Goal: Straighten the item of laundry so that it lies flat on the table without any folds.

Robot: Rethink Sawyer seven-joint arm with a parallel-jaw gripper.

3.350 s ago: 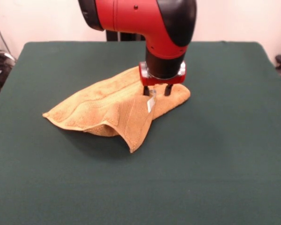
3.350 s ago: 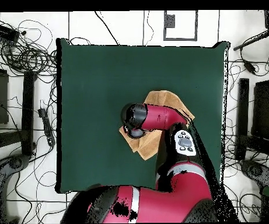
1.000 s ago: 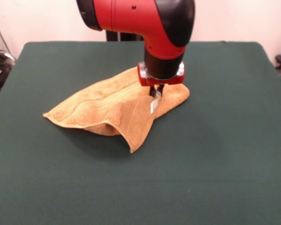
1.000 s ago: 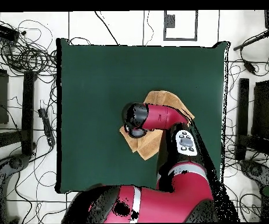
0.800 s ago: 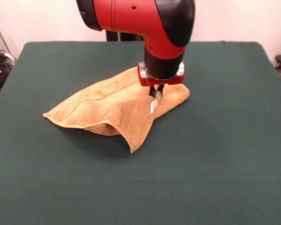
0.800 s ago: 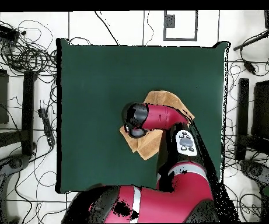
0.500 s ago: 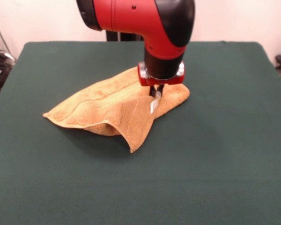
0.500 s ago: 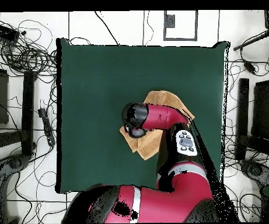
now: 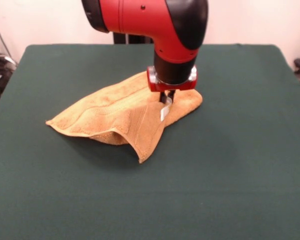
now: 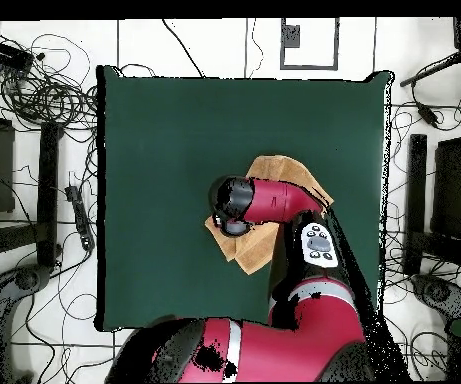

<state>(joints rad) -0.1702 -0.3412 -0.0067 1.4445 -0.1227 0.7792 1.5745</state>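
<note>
The golden-tan towel [image 9: 115, 112] lies crumpled near the middle of the dark green table [image 9: 240, 150], with a folded flap pointing toward the camera and its white tag [image 9: 163, 113] hanging just below my gripper. My gripper [image 9: 168, 98] comes down at a tilt onto the towel's right part. Its dark fingers stand close together, pinched on the cloth by the tag. In the overhead view the arm's wrist [image 10: 236, 208] hides the gripper, and only the towel's edges [image 10: 274, 168] show around it on the table [image 10: 174, 150].
The red arm [image 10: 309, 240] reaches over the table's lower right part in the overhead view. Cables and stands [image 10: 34, 90] lie on the floor around the table, off its edges.
</note>
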